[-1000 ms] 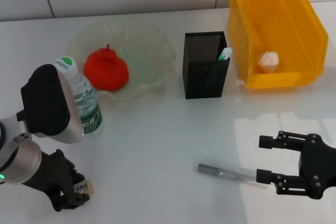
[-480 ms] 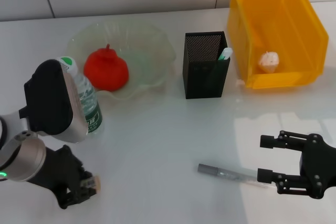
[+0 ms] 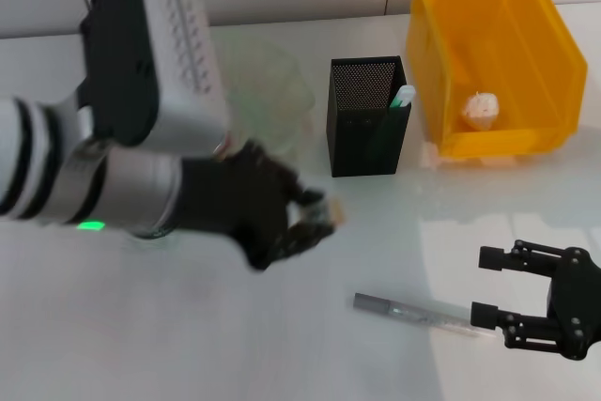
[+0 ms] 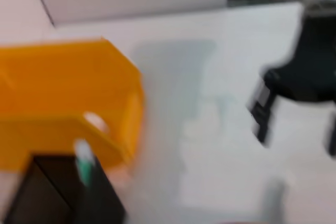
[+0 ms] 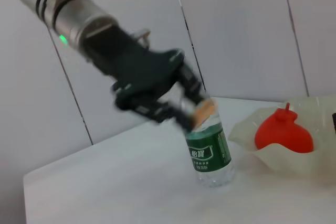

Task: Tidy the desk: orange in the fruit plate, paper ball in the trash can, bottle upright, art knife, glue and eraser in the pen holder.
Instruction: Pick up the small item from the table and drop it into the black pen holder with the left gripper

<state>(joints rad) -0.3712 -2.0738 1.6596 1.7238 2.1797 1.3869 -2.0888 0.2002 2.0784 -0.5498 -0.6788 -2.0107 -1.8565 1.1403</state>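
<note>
Glossy yellow plastic trash can, matt black metal-mesh pen holder, crumpled white paper ball, glossy white desk.

bottle label: white Chinese characters on dark green, roughly "怡寶"; the smaller print is unreadable
other things: no legible text

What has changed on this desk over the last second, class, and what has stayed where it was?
The left gripper, shut on the tiny tan rectangular eraser, rose from the desk's near left corner and swung toward the tall black mesh pen holder. The right gripper, grey art knife, yellow plastic trash can and white paper ball stayed put.
</note>
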